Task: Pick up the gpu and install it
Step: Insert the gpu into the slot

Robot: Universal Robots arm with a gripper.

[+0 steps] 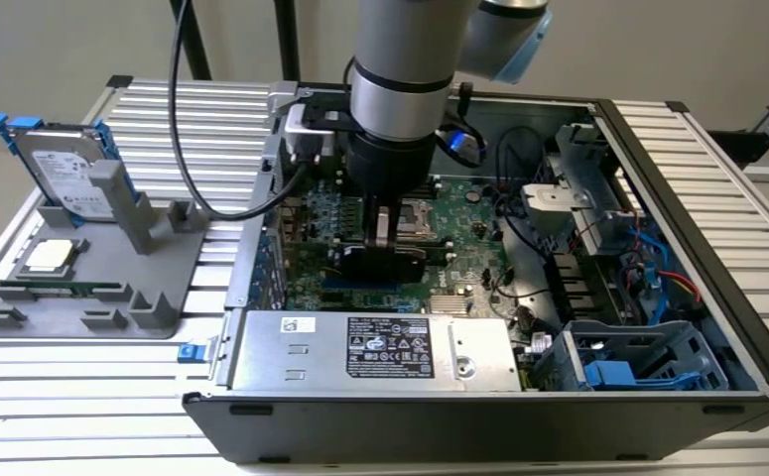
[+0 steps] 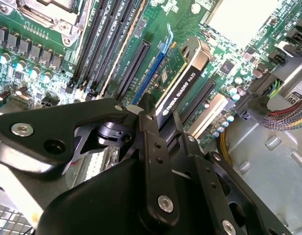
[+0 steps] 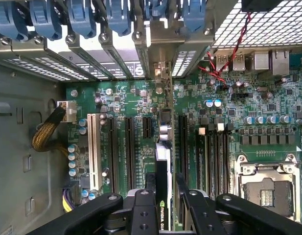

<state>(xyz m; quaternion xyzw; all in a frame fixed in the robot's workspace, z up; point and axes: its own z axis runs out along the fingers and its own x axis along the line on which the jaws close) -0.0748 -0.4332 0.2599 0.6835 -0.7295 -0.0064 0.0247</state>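
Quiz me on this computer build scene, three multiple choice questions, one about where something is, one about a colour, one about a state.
1. Where is the gpu?
A. On the grey stand outside the case
B. Over the motherboard, inside the case
C. On the power supply

2. What colour are the rails on the hard drive?
A. Blue
B. Red
C. Yellow

3. What is the gripper doing?
A. Open, holding nothing
B. Shut on a cable
C. Shut on the gpu

Answers: 1 B, both wrist views show the card above the expansion slots. 2 A, blue edges show in the exterior view. 3 C, the fingers clamp the card's sides.

The gpu (black edge up) sits clamped in the jaws, over the green motherboard.
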